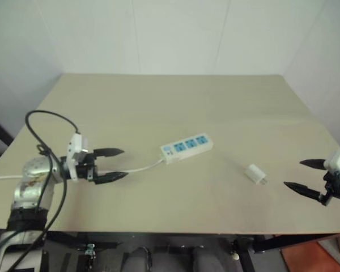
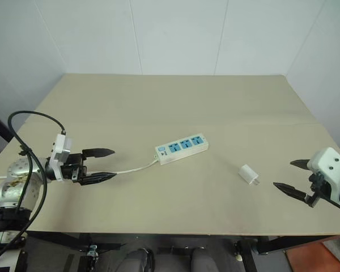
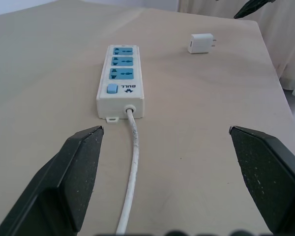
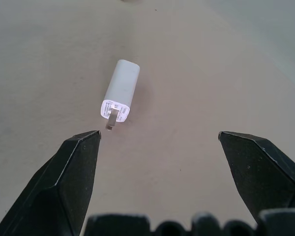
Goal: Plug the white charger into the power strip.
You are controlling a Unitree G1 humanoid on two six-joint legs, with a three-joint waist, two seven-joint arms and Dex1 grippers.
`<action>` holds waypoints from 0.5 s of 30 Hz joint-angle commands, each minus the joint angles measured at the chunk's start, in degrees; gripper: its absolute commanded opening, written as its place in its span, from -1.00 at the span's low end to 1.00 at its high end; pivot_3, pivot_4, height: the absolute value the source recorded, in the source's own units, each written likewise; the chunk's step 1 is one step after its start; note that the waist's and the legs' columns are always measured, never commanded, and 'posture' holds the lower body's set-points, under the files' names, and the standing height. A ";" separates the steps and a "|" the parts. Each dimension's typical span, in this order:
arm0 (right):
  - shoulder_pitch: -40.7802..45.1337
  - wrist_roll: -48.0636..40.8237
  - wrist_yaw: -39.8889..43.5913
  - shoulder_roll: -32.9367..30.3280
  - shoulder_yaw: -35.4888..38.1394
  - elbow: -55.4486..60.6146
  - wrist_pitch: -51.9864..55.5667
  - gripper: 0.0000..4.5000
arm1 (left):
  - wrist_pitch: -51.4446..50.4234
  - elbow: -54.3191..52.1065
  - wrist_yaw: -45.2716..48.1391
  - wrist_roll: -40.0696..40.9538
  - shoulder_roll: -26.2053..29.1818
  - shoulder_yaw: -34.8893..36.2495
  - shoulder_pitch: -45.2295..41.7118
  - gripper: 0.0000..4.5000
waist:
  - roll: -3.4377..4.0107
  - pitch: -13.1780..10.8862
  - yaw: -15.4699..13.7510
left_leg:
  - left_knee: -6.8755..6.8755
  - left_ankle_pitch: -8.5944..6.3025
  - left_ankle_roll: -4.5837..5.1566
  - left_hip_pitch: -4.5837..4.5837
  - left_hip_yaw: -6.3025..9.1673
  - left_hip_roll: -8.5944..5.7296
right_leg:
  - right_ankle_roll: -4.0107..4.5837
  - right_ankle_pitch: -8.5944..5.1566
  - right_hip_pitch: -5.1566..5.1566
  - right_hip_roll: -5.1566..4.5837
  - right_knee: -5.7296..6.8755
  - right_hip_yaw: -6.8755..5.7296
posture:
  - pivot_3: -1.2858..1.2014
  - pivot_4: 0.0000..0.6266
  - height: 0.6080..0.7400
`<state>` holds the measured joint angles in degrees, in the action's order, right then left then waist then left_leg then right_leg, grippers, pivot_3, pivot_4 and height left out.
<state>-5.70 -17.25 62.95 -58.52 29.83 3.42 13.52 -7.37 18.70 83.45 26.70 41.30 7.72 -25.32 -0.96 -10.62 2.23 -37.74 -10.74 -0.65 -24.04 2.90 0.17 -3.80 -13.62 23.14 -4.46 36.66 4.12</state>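
A: Looking at one table [image 1: 158, 107], one power strip [image 1: 187, 147], one white charger [image 1: 255, 173]. Confirm?

B: Confirming. Strip is lying flat near table centre, three blue socket faces in a row, all three unoccupied. One blue switch [image 3: 111, 89] is sitting at the cord end. One thin white cord [image 3: 132, 162] is running off toward 8 o'clock, passing between the left claw's fingers.

A: Charger?

B: Lying on its side on the bare tabletop, at about 4 o'clock from the strip, well apart from it. Not plugged in. Prongs are pointing toward the right claw in the right wrist view.

A: Claws?

B: Two. Left gripper [image 1: 117, 164] is hovering at 8 o'clock from the strip, fingers spread wide, gripping nothing, aiming along the strip's length. Right gripper [image 2: 287, 176] is sitting at 3 o'clock from the charger, near it, not touching, fingers also spread wide and holding nothing.

A: Anything else?

B: One black cable [image 1: 45, 130] is looping over the left arm.
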 commanded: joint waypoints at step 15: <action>-1.47 -0.78 -1.58 0.06 2.30 4.60 -0.76 1.00 | 4.26 3.59 1.24 -1.70 -0.50 -0.69 -2.02 0.98 | 0.00 0.00 0.01 | 0.00 0.00 0.00 0.00 0.00 0.00 | 0.00 0.00 0.00 0.00 0.01 0.00 | 0.03 -0.52 1.00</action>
<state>-7.23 -17.11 61.83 -58.29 29.88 5.88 12.98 -3.92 22.34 84.07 25.11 40.39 7.25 -26.33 -0.96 -10.62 2.23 -37.74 -10.74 -0.65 -24.04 2.91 0.17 -3.80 -13.61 23.14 -4.47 36.67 4.12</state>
